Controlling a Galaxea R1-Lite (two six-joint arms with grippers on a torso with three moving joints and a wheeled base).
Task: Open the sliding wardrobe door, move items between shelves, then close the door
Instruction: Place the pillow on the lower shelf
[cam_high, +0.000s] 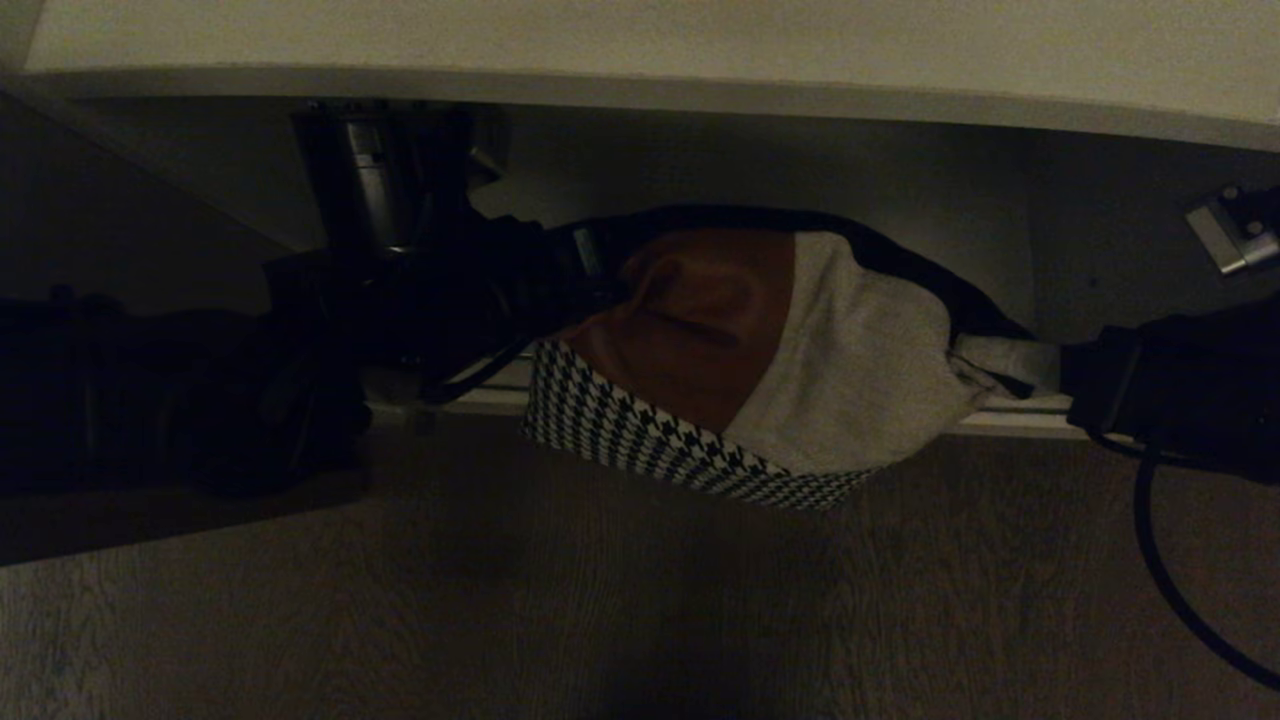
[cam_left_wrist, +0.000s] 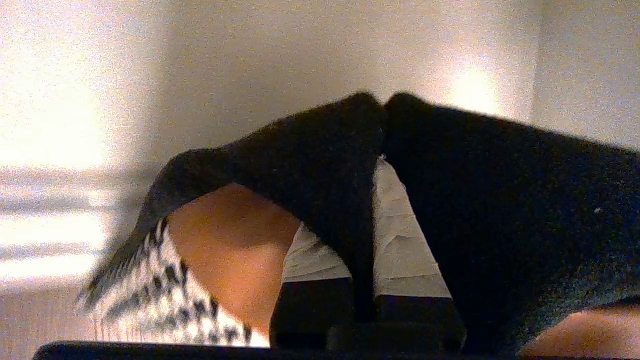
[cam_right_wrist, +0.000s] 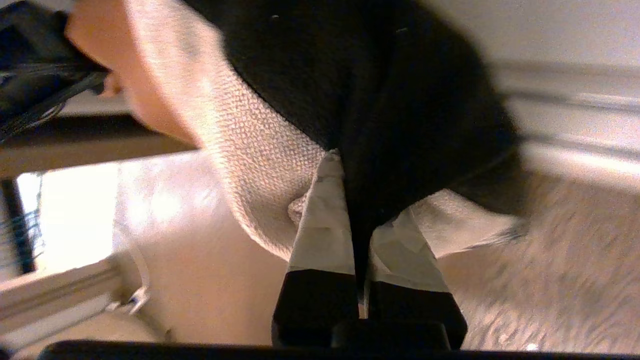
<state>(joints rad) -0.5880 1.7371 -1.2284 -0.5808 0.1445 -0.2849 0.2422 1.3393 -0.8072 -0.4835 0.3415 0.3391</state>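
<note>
Wood-grain flooring (cam_high: 640, 620) fills the nearest part of the head view, dim and bare apart from a black cable (cam_high: 1160, 560) looping down from the right arm. Just beyond it, above the pale bottom rail (cam_high: 480, 400) of the wardrobe opening, hangs a single patchwork cloth item stretched between both arms: a black-and-white houndstooth piece (cam_high: 640, 440) lowest and nearest, a rust-brown part (cam_high: 700, 320) above it, a pale grey-white ribbed knit (cam_high: 860, 370) toward the right, and a black part (cam_high: 900, 260) wrapping the far side. The left gripper (cam_left_wrist: 380, 165) is clamped together on the black part's edge at the item's left end; in the left wrist view its taped fingers (cam_left_wrist: 400, 240) pinch a fold of dark fabric, with the rust-brown cloth and the houndstooth piece hanging beside them. The right gripper (cam_right_wrist: 345, 200) is likewise closed on cloth at the item's right end, its taped fingertips (cam_right_wrist: 320, 225) nipping the black part just beside the ribbed knit. Farther back lie the shadowed off-white back wall (cam_high: 760, 160) of the compartment and a metal part of the right arm near its right edge. Farthest, an off-white shelf (cam_high: 640, 50) spans the whole width over the compartment.
</note>
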